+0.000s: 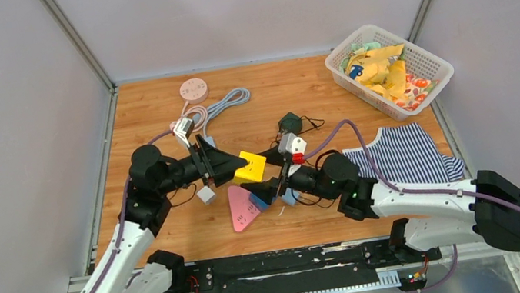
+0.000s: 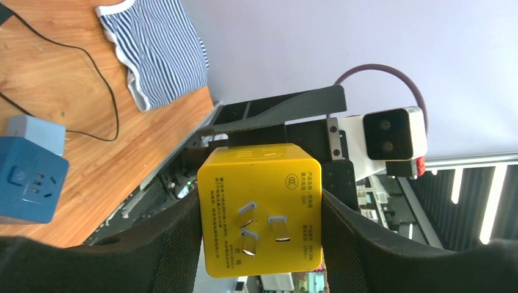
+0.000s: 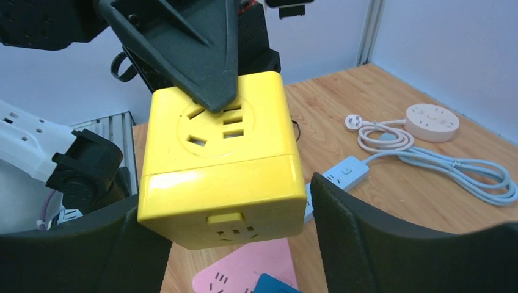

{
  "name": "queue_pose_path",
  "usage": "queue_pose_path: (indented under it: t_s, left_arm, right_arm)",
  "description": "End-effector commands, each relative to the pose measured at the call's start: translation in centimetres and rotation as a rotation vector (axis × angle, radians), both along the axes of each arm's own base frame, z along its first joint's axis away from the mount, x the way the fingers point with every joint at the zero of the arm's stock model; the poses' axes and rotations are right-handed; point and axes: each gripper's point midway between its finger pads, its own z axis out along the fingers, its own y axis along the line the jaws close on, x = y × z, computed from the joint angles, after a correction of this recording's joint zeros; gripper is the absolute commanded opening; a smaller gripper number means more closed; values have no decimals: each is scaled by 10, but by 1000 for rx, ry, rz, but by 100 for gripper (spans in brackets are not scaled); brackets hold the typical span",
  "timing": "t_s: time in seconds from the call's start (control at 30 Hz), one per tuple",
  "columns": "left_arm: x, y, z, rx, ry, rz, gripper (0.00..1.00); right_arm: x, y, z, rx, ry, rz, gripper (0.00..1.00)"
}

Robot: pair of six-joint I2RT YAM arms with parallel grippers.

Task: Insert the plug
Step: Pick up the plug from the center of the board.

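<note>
The left claw (image 1: 239,167) is clenched on the yellow plug (image 2: 262,207), a finger flat on each of two opposite faces. It hangs in the air just behind the pink socket board (image 1: 239,208). The plug is a cube with no long axis, and its prongs (image 2: 262,227) face back at the left wrist. The right claw (image 3: 235,207) is released, its fingers flanking the plug with a sliver of gap on one side. Left of the pink board, there is a small pale cube; a blue socket cube (image 2: 30,183) sits beside the board's right.
</note>
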Motion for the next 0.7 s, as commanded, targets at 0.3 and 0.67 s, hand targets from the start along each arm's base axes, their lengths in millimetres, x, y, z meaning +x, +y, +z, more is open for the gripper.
queue_pose_path:
  t_s: [0.3,0.67]
  left_arm:
    - [-15,1,34,-155,44,-24,0]
    - [-18,3,35,-174,53,-23,0]
  right_arm:
    - [-15,-12,48,243,-66,55,71]
    - [-24,-17,77,365,-144,90,65]
